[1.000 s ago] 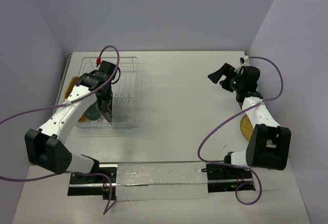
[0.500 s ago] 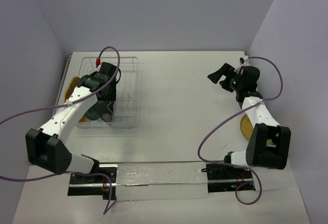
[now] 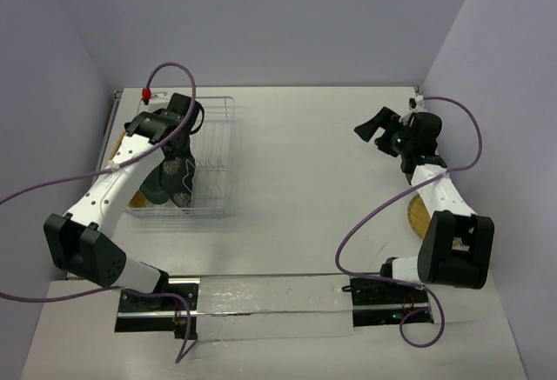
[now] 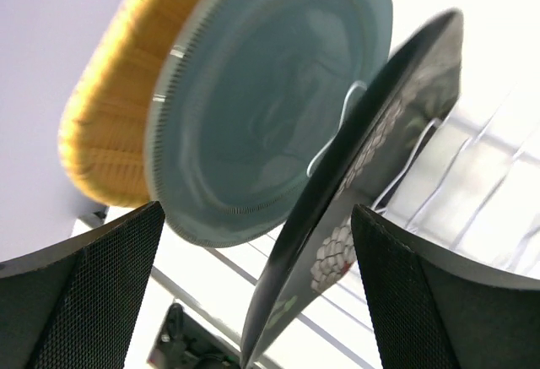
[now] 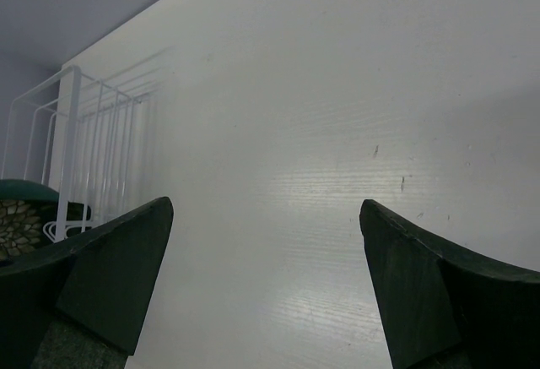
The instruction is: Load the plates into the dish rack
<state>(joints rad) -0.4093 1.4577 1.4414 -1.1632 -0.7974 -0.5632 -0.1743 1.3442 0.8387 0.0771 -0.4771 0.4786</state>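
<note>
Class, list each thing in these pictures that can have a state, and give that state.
Woven plate: on edge, at the rack's left end.
Teal plate: on edge, in front of the woven one.
Black floral plate: on edge among the wires, not gripped.
Yellow plate: flat on the table, not loaded.
Dish rack: part loaded.
Left gripper: open, empty.
Right gripper: open, empty.

We see a white left arm (image 3: pixel 109 190) and right arm (image 3: pixel 435 184), black joints and bases, purple cables (image 3: pixel 338 251) off each, red connector (image 3: pixel 145 94) on the left one, black mesh-textured end effector fingers (image 4: pixel 84 293).
</note>
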